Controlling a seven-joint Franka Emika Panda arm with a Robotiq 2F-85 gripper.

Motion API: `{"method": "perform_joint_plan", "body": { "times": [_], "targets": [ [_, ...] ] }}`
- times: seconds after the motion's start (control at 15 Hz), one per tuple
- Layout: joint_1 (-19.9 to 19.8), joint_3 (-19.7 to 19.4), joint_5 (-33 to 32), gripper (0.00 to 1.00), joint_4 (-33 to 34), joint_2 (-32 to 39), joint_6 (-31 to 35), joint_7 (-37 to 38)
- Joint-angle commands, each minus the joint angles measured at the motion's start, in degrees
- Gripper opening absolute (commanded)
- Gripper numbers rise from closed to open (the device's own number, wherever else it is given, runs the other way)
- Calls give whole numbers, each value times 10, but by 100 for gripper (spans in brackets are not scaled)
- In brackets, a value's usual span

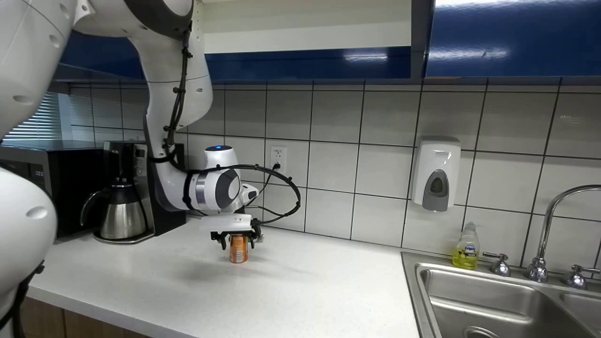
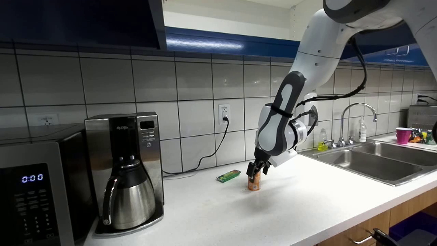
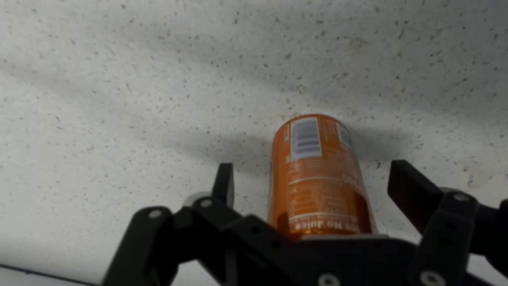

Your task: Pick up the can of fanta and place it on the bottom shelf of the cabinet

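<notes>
The can of fanta (image 1: 238, 254) is a small orange can standing upright on the white counter; it also shows in an exterior view (image 2: 254, 186) and in the wrist view (image 3: 313, 147). My gripper (image 1: 238, 245) points down over it, also seen in an exterior view (image 2: 258, 175). In the wrist view the gripper (image 3: 312, 174) is open, with one finger on each side of the can and a gap on both sides. The can's top is hidden behind the gripper body. The cabinet's white interior (image 1: 307, 35) shows above; its bottom shelf's upper face is hidden behind the blue front strip (image 1: 307, 64).
A coffee maker with a steel pot (image 2: 134, 201) and a microwave (image 2: 30, 191) stand at one end of the counter. A flat green packet (image 2: 228, 176) lies near the can. A sink (image 1: 479, 295), dish soap (image 1: 466, 251) and a wall dispenser (image 1: 436, 173) are at the other end.
</notes>
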Motion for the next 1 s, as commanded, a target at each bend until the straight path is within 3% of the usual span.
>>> {"method": "perform_joint_plan", "body": {
  "times": [0.0, 0.87, 0.93],
  "targets": [
    [11, -8, 8, 100, 2, 3, 22, 15],
    [39, -30, 11, 100, 9, 15, 52, 31],
    [42, -33, 11, 75, 11, 17, 53, 33]
  ]
}}
